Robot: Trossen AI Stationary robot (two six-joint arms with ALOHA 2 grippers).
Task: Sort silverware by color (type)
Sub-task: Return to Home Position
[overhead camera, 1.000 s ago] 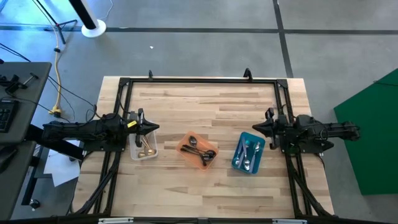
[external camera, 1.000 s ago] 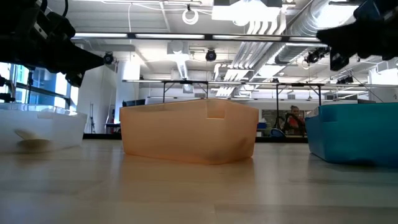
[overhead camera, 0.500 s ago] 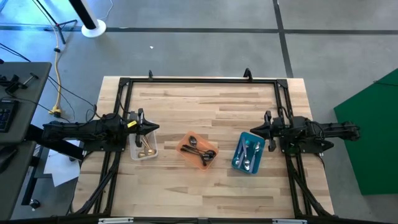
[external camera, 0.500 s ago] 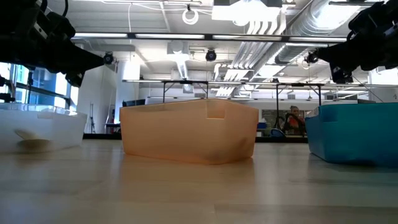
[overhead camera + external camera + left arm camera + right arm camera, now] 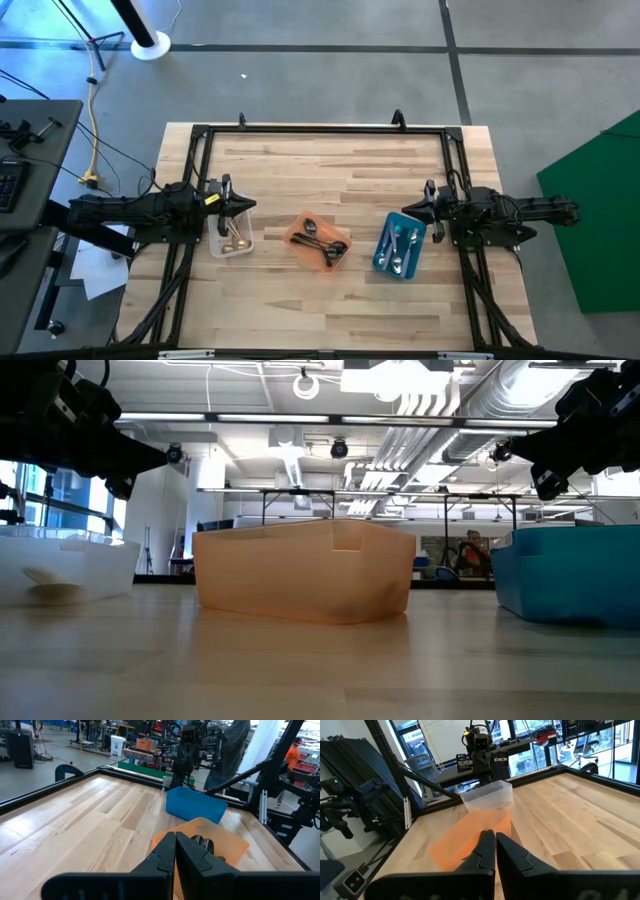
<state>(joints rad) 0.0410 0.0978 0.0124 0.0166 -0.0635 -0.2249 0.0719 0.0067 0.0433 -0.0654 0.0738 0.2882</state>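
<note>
Gold spoons [image 5: 234,233] lie in the clear tray [image 5: 214,246], dark spoons [image 5: 322,247] in the orange tray [image 5: 292,236], and silver spoons [image 5: 400,246] in the blue tray [image 5: 380,262]. I see none loose on the worktop [image 5: 320,170], so I judge the sorting done. My left hand [image 5: 251,207] hangs by the clear tray and my right hand [image 5: 405,212] by the blue one, both empty with fingers together

You have nothing to read here: no lettering, label, brand mark, number or sign is legible on anything in your four camera views at this moment.
</note>
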